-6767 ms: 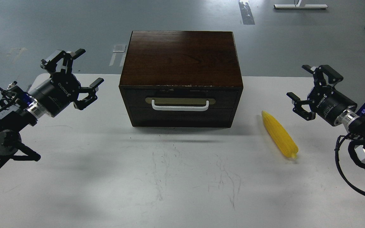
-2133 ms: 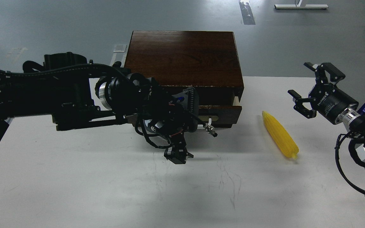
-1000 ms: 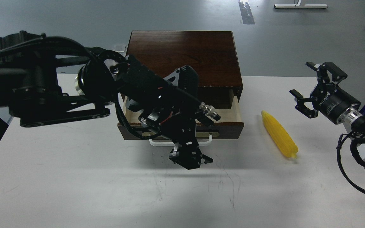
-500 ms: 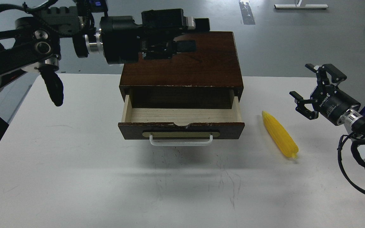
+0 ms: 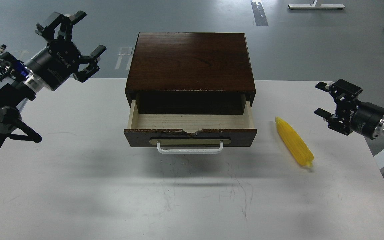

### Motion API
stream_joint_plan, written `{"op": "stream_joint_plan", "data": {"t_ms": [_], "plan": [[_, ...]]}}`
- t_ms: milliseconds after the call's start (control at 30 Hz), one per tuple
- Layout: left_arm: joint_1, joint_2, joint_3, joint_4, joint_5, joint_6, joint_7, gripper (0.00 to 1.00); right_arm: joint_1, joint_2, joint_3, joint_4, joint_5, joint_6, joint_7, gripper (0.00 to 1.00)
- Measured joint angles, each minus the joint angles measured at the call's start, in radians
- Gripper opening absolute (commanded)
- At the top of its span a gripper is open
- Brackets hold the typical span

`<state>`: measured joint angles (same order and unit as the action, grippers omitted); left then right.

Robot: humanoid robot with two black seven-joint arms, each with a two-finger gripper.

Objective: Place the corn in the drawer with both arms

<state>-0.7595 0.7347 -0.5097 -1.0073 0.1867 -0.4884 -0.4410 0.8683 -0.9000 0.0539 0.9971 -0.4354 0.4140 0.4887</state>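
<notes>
Both grippers I'm running hang clear of the work: left gripper (image 5: 73, 41) at upper left of the frame, fingers spread, holding nothing; right gripper (image 5: 328, 101) at the right edge, fingers also spread and empty. At centre the drawer (image 5: 190, 128) stands pulled out, pale inside showing. Just right of it the corn (image 5: 294, 141) lies on the table (image 5: 78, 186).

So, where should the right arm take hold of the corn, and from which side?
Probably at the thick middle of the corn, from above, with the fingers across its width. It lies flat on the table, running diagonally, so the right gripper must turn to match.
</notes>
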Motion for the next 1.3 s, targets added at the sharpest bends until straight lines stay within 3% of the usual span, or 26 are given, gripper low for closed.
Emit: {"op": "stream_joint_plan", "data": {"t_ms": [200, 367, 533, 767, 867, 1100, 1167, 1200, 1267, 1300], "plan": [[0.051, -0.001, -0.012, -0.009, 0.002, 0.000, 0.010, 0.98, 0.052, -0.024, -0.002, -0.005, -0.430, -0.015, 0.000, 1.00], [0.067, -0.005, -0.018, -0.013, 0.010, 0.000, 0.010, 0.98, 0.048, -0.015, -0.043, -0.010, -0.683, -0.112, 0.000, 1.00], [0.069, -0.008, -0.026, -0.014, 0.014, 0.000, 0.010, 0.98, 0.052, 0.054, -0.115, -0.040, -0.812, -0.194, 0.000, 0.99], [0.069, -0.009, -0.030, -0.020, 0.014, 0.000, 0.010, 0.98, 0.099, 0.142, -0.217, -0.090, -0.842, -0.220, 0.000, 0.95], [0.069, -0.009, -0.030, -0.027, 0.014, 0.000, 0.010, 0.98, 0.109, 0.164, -0.255, -0.100, -0.842, -0.233, 0.000, 0.85], [0.069, -0.009, -0.036, -0.030, 0.014, 0.000, 0.010, 0.98, 0.112, 0.189, -0.304, -0.121, -0.842, -0.239, 0.000, 0.34], [0.069, -0.009, -0.036, -0.030, 0.014, 0.000, 0.010, 0.98, 0.112, 0.195, -0.313, -0.121, -0.842, -0.239, 0.000, 0.27], [0.069, -0.009, -0.036, -0.030, 0.014, 0.000, 0.010, 0.98, 0.112, 0.197, -0.317, -0.120, -0.842, -0.239, 0.000, 0.15], [0.069, -0.009, -0.036, -0.030, 0.014, 0.000, 0.010, 0.98, 0.113, 0.198, -0.323, -0.119, -0.842, -0.240, 0.000, 0.05], [0.069, -0.009, -0.036, -0.030, 0.014, 0.000, 0.010, 0.98, 0.113, 0.198, -0.325, -0.117, -0.842, -0.240, 0.000, 0.05]]}}
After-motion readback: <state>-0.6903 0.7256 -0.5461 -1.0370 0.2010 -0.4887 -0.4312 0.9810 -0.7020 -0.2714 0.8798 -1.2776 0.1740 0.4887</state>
